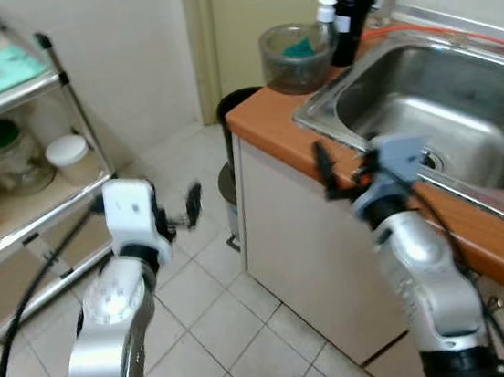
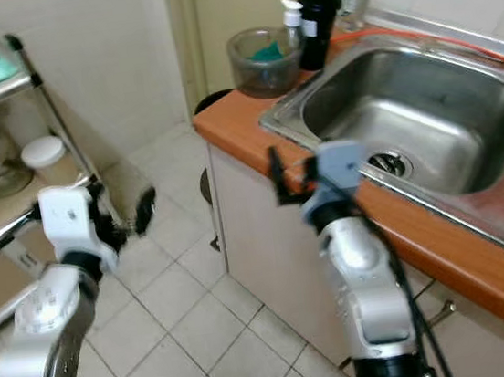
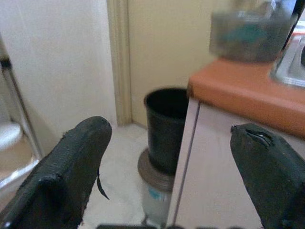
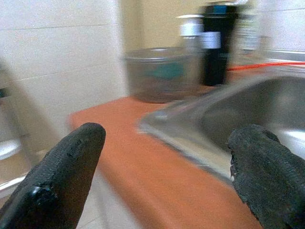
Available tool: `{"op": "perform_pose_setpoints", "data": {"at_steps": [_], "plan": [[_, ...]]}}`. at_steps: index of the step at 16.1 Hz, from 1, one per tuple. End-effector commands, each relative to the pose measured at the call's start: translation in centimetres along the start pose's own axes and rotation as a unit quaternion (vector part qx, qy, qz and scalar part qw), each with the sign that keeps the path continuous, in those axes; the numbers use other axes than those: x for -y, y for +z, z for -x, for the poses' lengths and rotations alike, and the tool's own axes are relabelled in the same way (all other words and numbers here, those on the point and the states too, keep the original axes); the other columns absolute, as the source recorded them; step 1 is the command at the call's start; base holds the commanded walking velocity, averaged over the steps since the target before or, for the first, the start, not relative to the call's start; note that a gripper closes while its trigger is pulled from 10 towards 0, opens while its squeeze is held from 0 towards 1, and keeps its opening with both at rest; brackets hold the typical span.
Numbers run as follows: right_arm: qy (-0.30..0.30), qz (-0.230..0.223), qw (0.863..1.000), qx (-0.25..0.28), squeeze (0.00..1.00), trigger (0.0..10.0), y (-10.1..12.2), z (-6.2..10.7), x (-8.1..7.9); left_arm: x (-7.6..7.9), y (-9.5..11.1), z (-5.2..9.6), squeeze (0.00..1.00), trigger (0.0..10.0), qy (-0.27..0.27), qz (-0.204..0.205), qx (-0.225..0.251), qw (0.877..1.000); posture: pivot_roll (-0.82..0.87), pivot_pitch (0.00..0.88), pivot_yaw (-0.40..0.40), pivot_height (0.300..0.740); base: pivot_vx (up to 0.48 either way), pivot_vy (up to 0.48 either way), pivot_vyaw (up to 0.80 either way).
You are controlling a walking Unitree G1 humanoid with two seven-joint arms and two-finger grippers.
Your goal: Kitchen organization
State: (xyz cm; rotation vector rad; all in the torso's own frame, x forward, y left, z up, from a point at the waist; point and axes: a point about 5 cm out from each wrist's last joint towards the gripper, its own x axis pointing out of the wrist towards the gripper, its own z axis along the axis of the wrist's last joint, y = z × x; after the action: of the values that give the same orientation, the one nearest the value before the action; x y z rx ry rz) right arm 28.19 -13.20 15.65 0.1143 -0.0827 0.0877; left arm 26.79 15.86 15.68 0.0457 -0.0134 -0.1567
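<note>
- I stand at the corner of the orange counter (image 1: 271,117), both arms raised in front of me; I judge this a stance for approaching the things by the sink (image 1: 448,100), since nothing is in hand yet.
- The things most likely to need tidying sit in the upper middle of the head view, at the counter's far end: a clear bowl (image 1: 295,54) with something teal inside, and just beside it a black bottle (image 1: 350,11) and a white-capped pump bottle (image 1: 324,14). They crowd against the wall next to the sink, probably to keep them near the tap.
- My right gripper (image 1: 337,171) sits in the middle of the frame, over the counter's front edge beside the sink rim. Its fingers (image 4: 62,176) are spread wide, holding and touching nothing; the bowl shows in the gap between them, well ahead.
- My left gripper (image 1: 181,211) hangs at left centre over the tiled floor (image 1: 223,330), short of the counter. Its fingers (image 3: 71,167) are also spread wide and empty, framing a dark bin (image 3: 167,129) tucked beside the cabinet.
- A wire shelf (image 1: 28,87) fills the upper left, carrying a jar (image 1: 9,154) and a white-lidded tub (image 1: 69,156); I guess it is a possible place for storage.
</note>
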Motion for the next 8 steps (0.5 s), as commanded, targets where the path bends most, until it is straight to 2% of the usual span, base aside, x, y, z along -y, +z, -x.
{"op": "perform_pose_setpoints", "data": {"at_steps": [1,5,6,7,8], "plan": [[-0.017,0.010,1.000,-0.004,1.00,10.0,0.1,0.5,0.3,0.1,-0.5,-0.1,0.00,10.0,-0.012,-0.013,-0.010,1.000,-0.02,0.000,0.061,0.740,0.000,0.000,-0.80],[-0.037,0.007,0.999,-0.007,1.00,10.0,0.5,1.2,0.0,1.1,0.0,-1.2,0.00,10.0,-0.045,-0.033,-0.013,0.998,-0.06,0.000,0.087,0.740,0.000,0.000,-0.80],[-0.043,0.029,0.999,-0.010,1.00,10.0,0.6,1.2,0.1,1.3,0.1,-1.3,0.00,10.0,-0.053,-0.013,-0.012,0.998,-0.06,0.000,0.087,0.740,0.000,0.000,-0.80],[-0.047,0.039,0.998,-0.015,1.00,10.0,0.6,1.3,0.1,1.4,0.1,-1.4,0.00,10.0,-0.052,-0.017,-0.008,0.998,-0.06,0.000,0.084,0.740,0.000,0.000,-0.80],[-0.048,0.039,0.998,-0.022,1.00,10.0,0.5,1.4,0.3,1.2,-0.1,-1.2,0.00,10.0,-0.035,-0.003,-0.010,0.999,-0.06,0.000,0.066,0.740,0.000,0.000,-0.80]]}}
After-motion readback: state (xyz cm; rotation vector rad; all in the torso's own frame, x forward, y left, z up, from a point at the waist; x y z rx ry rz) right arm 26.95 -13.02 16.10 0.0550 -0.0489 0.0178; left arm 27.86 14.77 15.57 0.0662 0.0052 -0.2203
